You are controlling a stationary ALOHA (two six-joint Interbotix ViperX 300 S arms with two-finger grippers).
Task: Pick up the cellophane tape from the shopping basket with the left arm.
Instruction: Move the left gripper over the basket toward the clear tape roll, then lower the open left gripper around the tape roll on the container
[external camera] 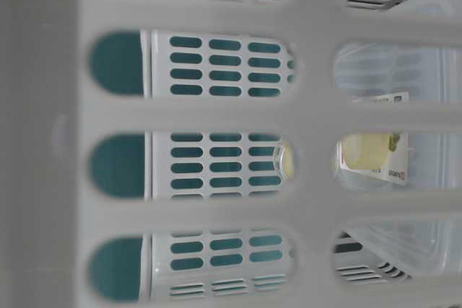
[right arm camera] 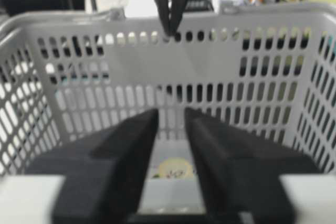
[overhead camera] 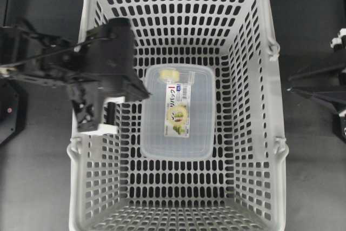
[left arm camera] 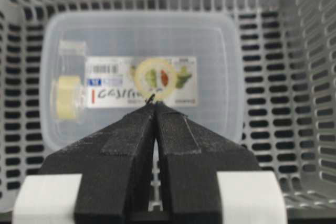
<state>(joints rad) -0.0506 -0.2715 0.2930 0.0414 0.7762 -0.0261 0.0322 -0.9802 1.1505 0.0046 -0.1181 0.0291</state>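
- The tape (left arm camera: 68, 96), a small pale-yellow roll in a clear wrapper, appears to lie on the lid of the clear box (left arm camera: 220, 77), at the end away from most of the printed label (left arm camera: 142, 82). In the overhead view the same roll sits at the far end of the box, near the middle of the basket (overhead camera: 270, 106) floor.
- The left end effector (left arm camera: 153, 105) is inside the basket, over its left wall side in the overhead view. Its fingers are pressed together, clenched with nothing between them.
- In the left wrist view the closed tips point at the round picture in the middle of the label, so the tape lies off to the left of where they aim. No contact with the tape shows.
- The right end effector (right arm camera: 170, 116) hangs outside the basket, looking over its rim. Its fingers stand slightly apart and hold nothing.
- Judged from this, the task is at an early stage: the arm has got into the basket, but nothing is grasped.
- What is left, as I judge it: open the fingers, shift toward the roll, lower around it, close, and lift it clear of the basket.
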